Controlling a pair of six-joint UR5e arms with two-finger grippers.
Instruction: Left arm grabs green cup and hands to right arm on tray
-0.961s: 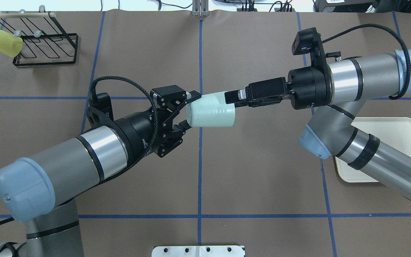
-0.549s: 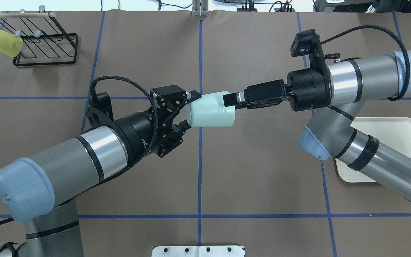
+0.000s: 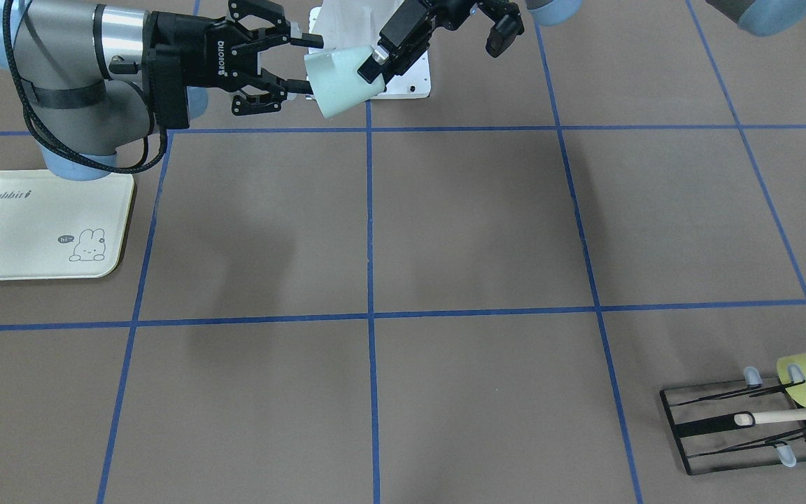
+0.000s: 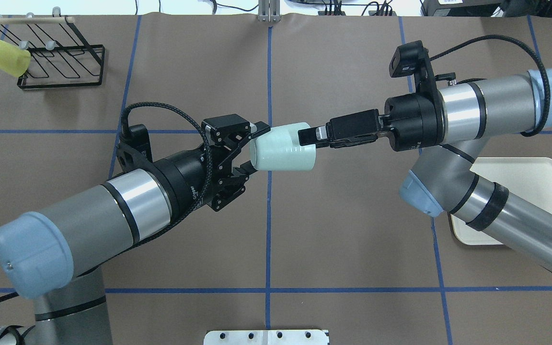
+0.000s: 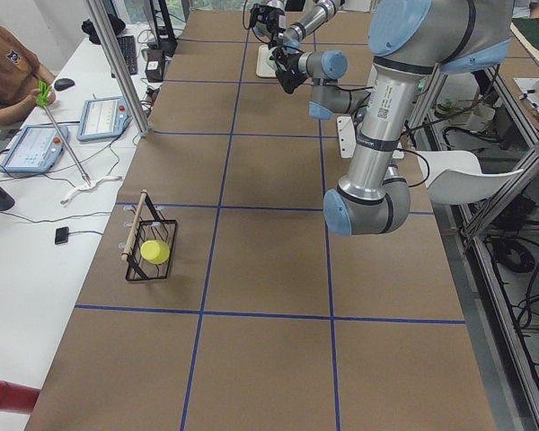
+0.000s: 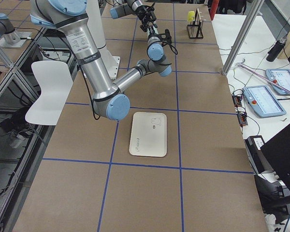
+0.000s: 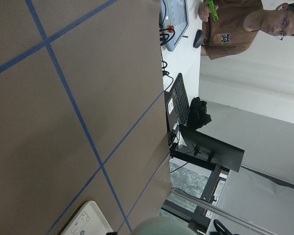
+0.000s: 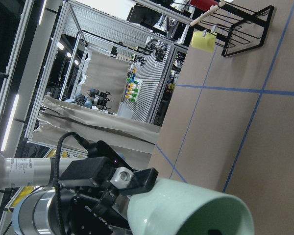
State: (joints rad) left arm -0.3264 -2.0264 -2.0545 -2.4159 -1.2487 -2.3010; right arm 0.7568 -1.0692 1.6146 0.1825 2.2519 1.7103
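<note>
The green cup lies on its side in the air over the table's middle, also seen in the front view. My left gripper is shut on its closed base end. My right gripper is open at the cup's mouth, one finger above the wall and the other at the opening; overhead it shows edge-on. The right wrist view shows the cup's open mouth with the left gripper behind it. The cream tray lies flat at the right, partly under my right arm, with its bunny drawing visible in the front view.
A black wire rack stands at the far left corner with a yellow-green cup hung on it. A white base plate sits at the near table edge. Blue tape lines cross the brown table.
My right gripper has begun to close on the cup's rim. My left arm and the cup have stayed still.
</note>
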